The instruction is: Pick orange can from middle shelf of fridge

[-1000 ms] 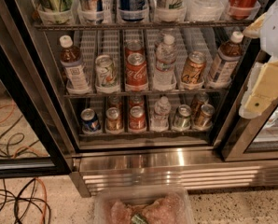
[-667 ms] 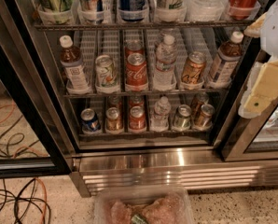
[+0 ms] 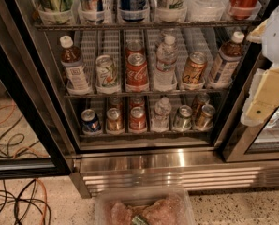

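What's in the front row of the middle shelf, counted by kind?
Brown bottles: 2
Clear bottle: 1
White-and-green can: 1
Red Coca-Cola can: 1
Orange can: 1
Total: 6
Gripper hangs at the right edge of view, outside the middle shelf.

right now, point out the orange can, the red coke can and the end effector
orange can (image 3: 194,70), camera view, middle of its label
red Coca-Cola can (image 3: 137,73), camera view, its white logo
end effector (image 3: 266,97), camera view, right edge, its cream casing
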Robot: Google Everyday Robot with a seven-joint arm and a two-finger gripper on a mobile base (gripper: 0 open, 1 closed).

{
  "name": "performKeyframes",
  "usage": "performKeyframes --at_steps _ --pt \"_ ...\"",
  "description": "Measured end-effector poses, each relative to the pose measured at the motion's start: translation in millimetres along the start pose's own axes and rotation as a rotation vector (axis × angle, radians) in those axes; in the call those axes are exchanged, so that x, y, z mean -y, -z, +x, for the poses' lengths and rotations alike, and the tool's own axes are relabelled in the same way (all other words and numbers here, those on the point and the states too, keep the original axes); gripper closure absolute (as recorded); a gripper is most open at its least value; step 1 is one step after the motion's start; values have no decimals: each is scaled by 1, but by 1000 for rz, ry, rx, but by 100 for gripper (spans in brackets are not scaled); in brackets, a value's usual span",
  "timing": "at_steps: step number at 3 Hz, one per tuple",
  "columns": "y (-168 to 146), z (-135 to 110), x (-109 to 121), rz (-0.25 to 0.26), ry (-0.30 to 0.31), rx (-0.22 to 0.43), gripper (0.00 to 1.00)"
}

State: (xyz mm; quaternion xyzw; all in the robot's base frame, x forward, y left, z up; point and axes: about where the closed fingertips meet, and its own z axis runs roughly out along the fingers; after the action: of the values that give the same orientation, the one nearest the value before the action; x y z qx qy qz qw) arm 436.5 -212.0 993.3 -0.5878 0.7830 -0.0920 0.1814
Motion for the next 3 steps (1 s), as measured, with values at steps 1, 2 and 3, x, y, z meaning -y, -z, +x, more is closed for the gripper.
performKeyframes --at_steps 1,2,3 --pt "-1 -1 -13 -22 12 -10 0" --pt "-2 -2 -24 -39 28 -16 0" --pt "-3 -2 -35 -59 42 -21 0"
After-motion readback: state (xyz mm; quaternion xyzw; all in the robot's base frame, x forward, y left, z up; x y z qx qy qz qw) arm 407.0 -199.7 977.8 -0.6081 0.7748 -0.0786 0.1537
